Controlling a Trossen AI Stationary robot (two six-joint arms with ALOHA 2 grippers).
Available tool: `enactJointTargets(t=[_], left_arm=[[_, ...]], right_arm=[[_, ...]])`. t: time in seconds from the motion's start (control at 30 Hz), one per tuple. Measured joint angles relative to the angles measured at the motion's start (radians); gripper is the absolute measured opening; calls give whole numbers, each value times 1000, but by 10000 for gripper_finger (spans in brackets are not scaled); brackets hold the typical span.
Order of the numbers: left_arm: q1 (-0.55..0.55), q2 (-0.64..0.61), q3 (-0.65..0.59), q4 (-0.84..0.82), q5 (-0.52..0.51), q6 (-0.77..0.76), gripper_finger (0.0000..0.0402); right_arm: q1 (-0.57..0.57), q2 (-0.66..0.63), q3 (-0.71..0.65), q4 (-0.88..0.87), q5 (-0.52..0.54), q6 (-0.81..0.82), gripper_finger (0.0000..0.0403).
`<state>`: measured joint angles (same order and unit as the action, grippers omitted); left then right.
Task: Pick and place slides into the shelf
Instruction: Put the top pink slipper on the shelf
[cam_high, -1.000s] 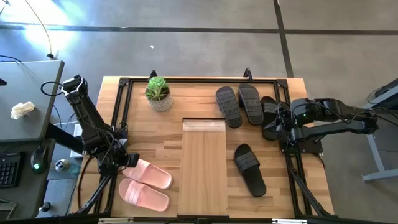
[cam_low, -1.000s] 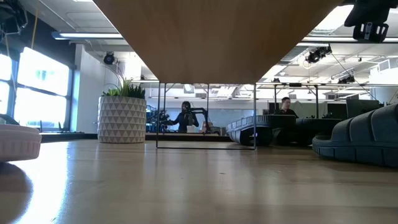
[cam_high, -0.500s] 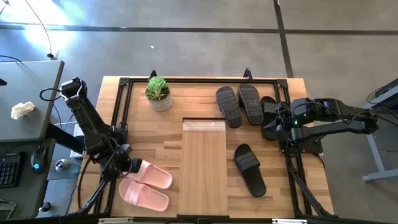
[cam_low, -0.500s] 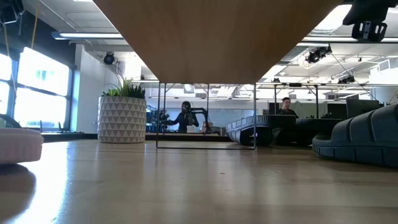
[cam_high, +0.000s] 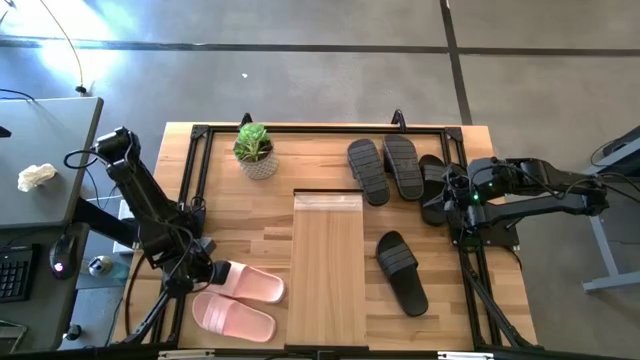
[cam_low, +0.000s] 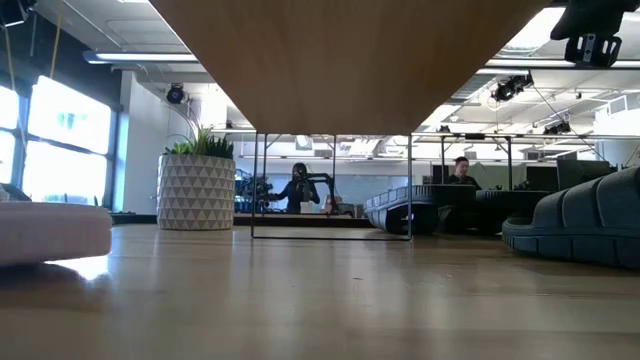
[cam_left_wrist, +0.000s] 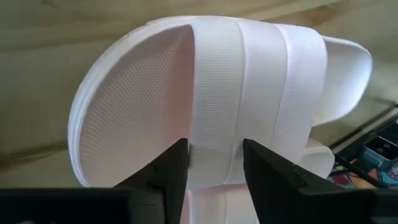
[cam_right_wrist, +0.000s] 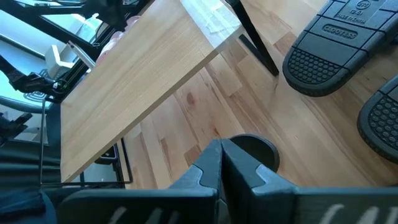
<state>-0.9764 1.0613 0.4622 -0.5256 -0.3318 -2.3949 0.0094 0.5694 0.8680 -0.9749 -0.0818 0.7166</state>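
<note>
The upper pink slide (cam_high: 250, 285) has slid rightward along the worktop (cam_high: 250, 215) over the last second, its heel now nearer the shelf (cam_high: 327, 270) and no longer level with its mate (cam_high: 233, 317), which lies just nearer and has not moved. The left end effector (cam_high: 205, 272) has travelled with it, fingers (cam_left_wrist: 171, 171) clamped on the wide strap at the toe end. In my judgement the first slide is being carried toward the shelf, with nothing placed yet.

The strap is smooth, pale and broad; the footbed beneath shows a fine dimpled grain. The black slides (cam_high: 400, 270) are ribbed rubber. The shelf is a long plank of light wood on thin dark legs.

The right end effector (cam_right_wrist: 221, 149) waits at the right edge by the black slides, fingers pressed together, empty. A potted plant (cam_high: 254, 150) stands at the far edge, a little left of centre.
</note>
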Motion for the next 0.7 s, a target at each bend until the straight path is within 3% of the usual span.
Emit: enactJointTargets(t=[0.43, 0.7], left_arm=[[1, 42, -1, -2, -127, 15, 10], [1, 69, 0, -8, -114, 27, 23]], right_arm=[[0, 0, 0, 0, 0, 0, 0], [0, 0, 0, 1, 0, 6, 0]])
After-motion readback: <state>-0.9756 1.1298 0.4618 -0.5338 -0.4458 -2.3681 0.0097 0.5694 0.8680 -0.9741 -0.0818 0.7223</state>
